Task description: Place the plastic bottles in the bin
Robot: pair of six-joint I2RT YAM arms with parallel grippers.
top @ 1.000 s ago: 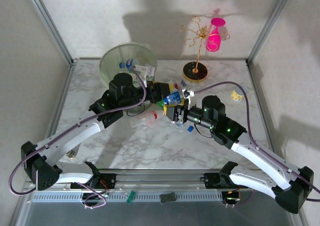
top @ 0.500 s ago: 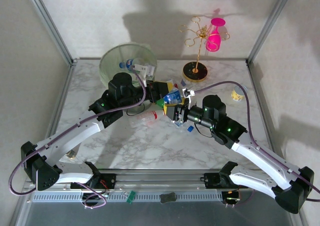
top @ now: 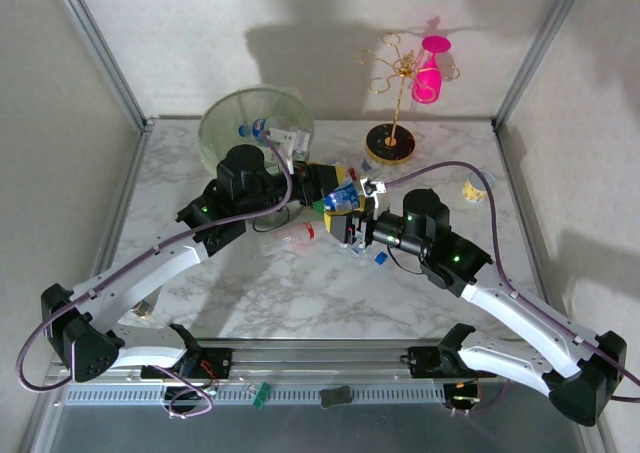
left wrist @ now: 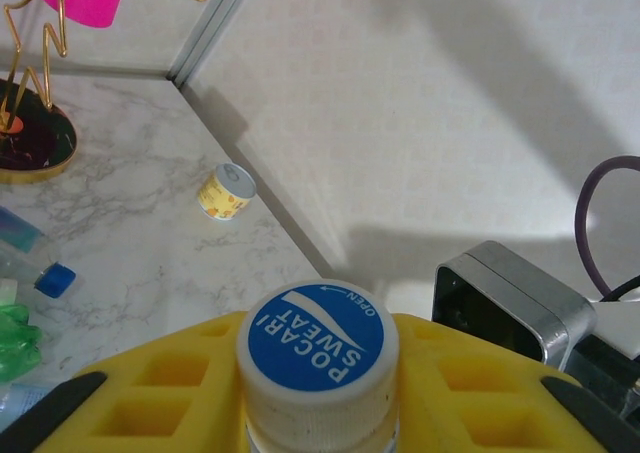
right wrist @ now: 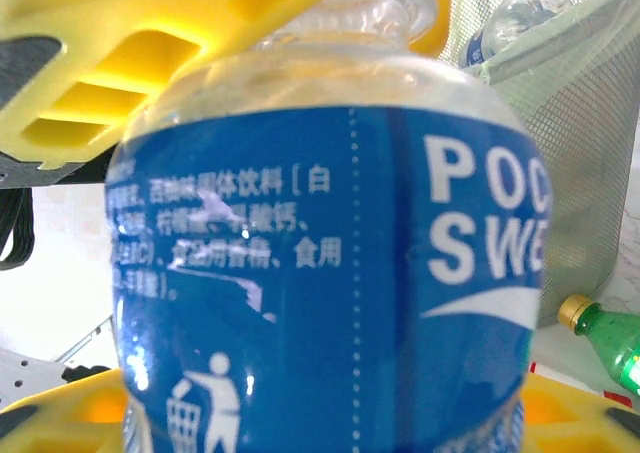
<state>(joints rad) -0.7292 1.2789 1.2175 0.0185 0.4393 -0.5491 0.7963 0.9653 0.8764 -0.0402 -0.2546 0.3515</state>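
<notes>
Bottle (right wrist: 330, 273) we are holding.
Left gripper (left wrist: 318, 378) is clamping its neck; we cannot tell whether the right gripper (right wrist: 320, 423) is gripping.

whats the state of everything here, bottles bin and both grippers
pocari sweat bottle: capped, held off the table
left gripper: shut on its neck
right gripper: fingers flank its body, grip unclear
bin: upright, holds a blue-capped bottle
red-labelled bottle: lying on the table
green bottle: capped, on the table
small can: upright
</notes>
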